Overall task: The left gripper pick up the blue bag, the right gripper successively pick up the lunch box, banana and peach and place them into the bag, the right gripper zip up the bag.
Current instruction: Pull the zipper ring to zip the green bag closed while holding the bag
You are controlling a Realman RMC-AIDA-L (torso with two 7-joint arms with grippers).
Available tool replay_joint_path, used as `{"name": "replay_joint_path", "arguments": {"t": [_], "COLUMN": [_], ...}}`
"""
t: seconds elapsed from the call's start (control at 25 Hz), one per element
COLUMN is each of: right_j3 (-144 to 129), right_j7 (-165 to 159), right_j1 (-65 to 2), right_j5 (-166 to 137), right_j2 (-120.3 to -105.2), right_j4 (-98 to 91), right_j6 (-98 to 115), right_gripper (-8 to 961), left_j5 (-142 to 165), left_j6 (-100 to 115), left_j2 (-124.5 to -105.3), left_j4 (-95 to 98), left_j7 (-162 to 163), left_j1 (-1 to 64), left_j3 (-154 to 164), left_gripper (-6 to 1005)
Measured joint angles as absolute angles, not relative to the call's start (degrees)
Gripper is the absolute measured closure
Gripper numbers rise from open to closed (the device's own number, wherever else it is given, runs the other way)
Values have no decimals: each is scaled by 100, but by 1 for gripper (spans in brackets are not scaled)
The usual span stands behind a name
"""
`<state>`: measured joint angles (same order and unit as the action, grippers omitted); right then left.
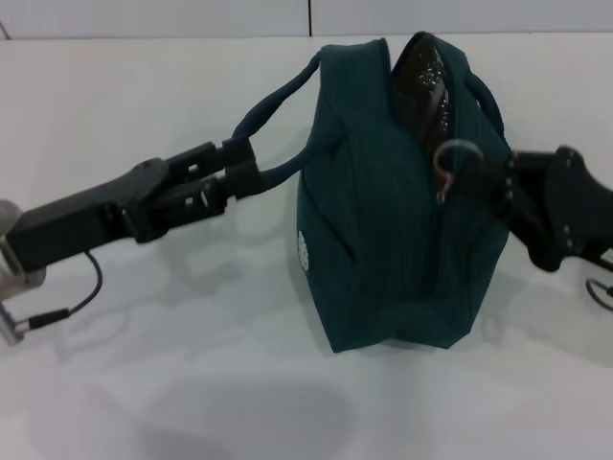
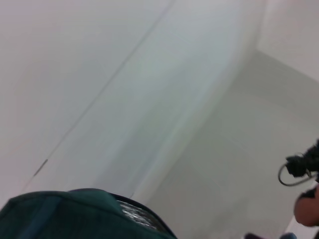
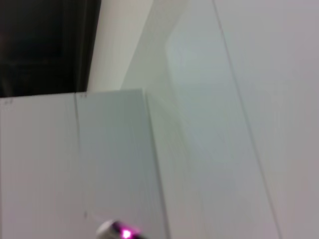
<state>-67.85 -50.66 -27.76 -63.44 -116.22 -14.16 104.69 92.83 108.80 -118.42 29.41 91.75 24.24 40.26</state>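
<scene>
The blue bag [image 1: 393, 220] stands on the white table in the middle of the head view. Its top also shows in the left wrist view [image 2: 75, 214]. The zip is closed along most of the bag, and a gap at the far end shows silver foil lining [image 1: 426, 81]. My left gripper [image 1: 244, 171] is open at the bag's left handle [image 1: 278, 101], which sticks out to the side. My right gripper [image 1: 484, 177] is at the bag's right side, shut on the ring zipper pull [image 1: 448, 172]. The lunch box, banana and peach are out of view.
The white table [image 1: 144, 364] spreads around the bag, with a white wall behind it. The right wrist view shows only pale walls, a large dark area and a small magenta light [image 3: 124, 232]. A pinkish rounded shape [image 2: 306, 209] sits at the left wrist view's edge; I cannot tell what it is.
</scene>
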Motion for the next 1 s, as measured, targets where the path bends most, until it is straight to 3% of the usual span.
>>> {"name": "replay_joint_path", "arguments": {"t": [0.2, 1.0], "right_j3": [-6813, -7239], "right_j7": [-5339, -5812], "right_j1": [-3045, -4157], "right_j5": [-6023, -5905], "right_j2": [-11623, -11618], "right_j4": [-1414, -1465], "right_j6": [10342, 9480], "right_gripper": [946, 945], "left_j5": [9339, 9450], "left_j6": [11033, 10221], "left_j2": [-11855, -11955], "left_j4": [2913, 2329], "left_j7": [8783, 7657], "left_j1": [2210, 2183], "left_j3": [4046, 4044], "left_gripper": [110, 118]}}
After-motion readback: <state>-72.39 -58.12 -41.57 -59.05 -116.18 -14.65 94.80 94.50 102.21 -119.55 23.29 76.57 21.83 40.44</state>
